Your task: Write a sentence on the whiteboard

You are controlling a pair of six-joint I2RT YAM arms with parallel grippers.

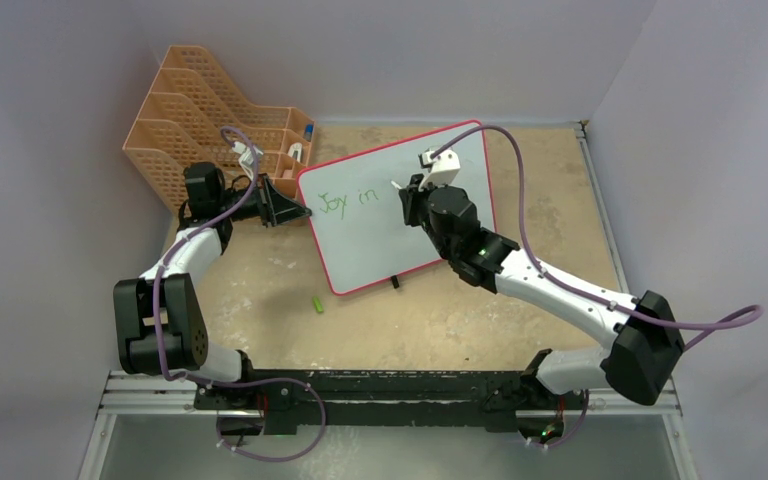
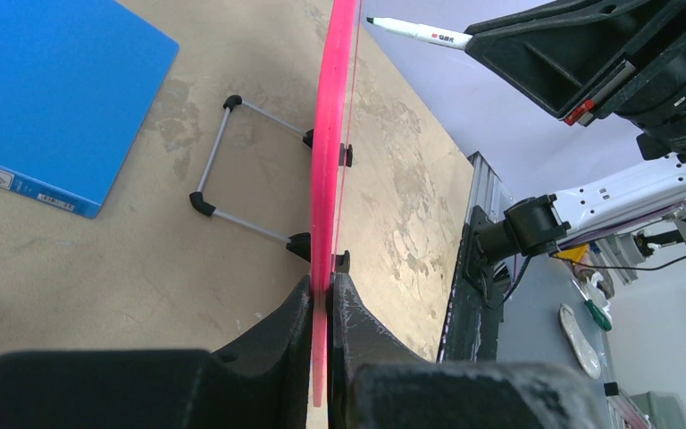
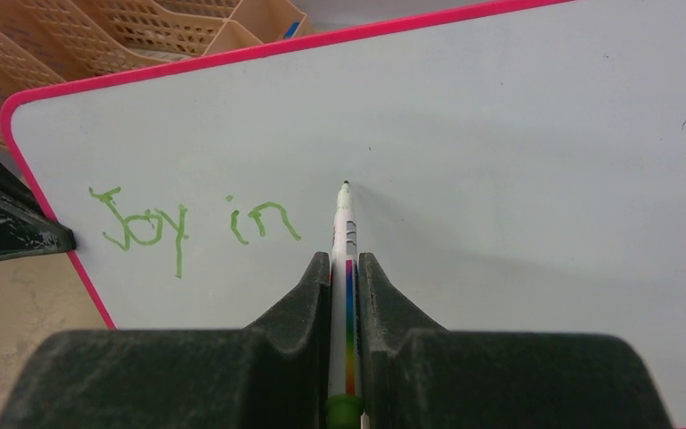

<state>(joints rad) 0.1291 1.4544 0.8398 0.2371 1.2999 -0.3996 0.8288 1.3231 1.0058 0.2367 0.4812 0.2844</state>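
Right claw (image 3: 344, 264) with marker (image 3: 343, 219) at whiteboard (image 3: 500, 134) (mottled tan tabletop (image 1: 440, 320), lavender walls (image 1: 410, 50))

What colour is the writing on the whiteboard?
The writing is green; the right wrist view shows it best.

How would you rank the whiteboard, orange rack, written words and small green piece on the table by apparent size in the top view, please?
1. whiteboard and orange rack: too alike to separate
2. written words
3. green piece, smallest

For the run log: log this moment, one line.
left claw: shut on whiteboard edge | right claw: shut on marker | sentence so far: Joy in
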